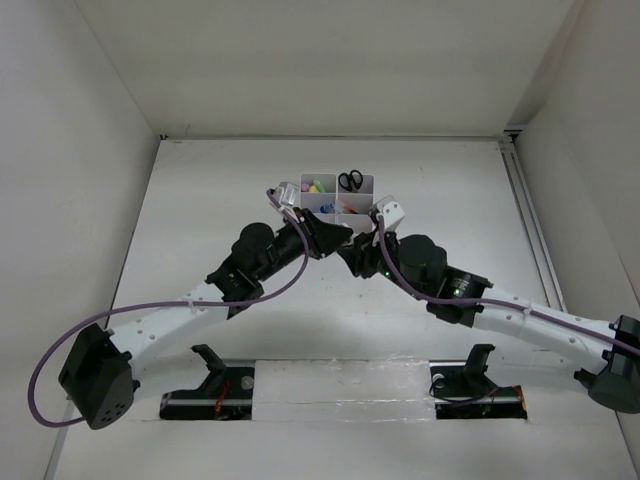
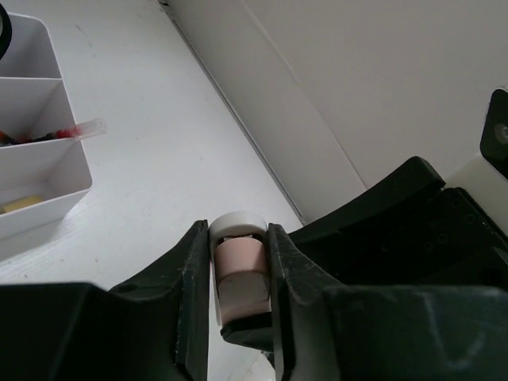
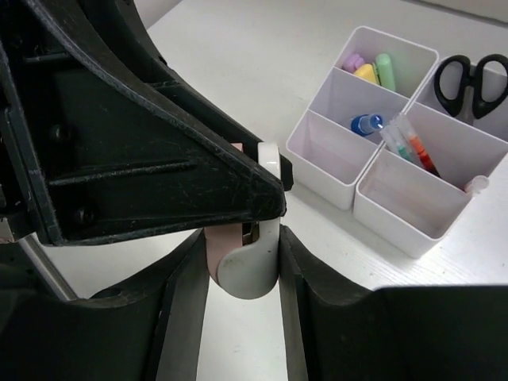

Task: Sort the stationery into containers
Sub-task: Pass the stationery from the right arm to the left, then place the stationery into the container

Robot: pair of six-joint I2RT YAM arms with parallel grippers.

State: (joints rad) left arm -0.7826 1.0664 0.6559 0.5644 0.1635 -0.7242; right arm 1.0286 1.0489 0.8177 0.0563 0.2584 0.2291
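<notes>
Pink-white piece sits clamped between the fingers (left gripper only).

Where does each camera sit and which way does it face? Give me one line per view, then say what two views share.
Top external: above and behind the bases, looking down; left arm and right arm meet before the white organizer.
Left wrist: on the left arm, facing the side wall past its left claw, shut on a white-and-pink item.
Right wrist: facing the organizer past the right claw, opening around the same item.
Shared: both wrist views show that item and the organizer.
</notes>
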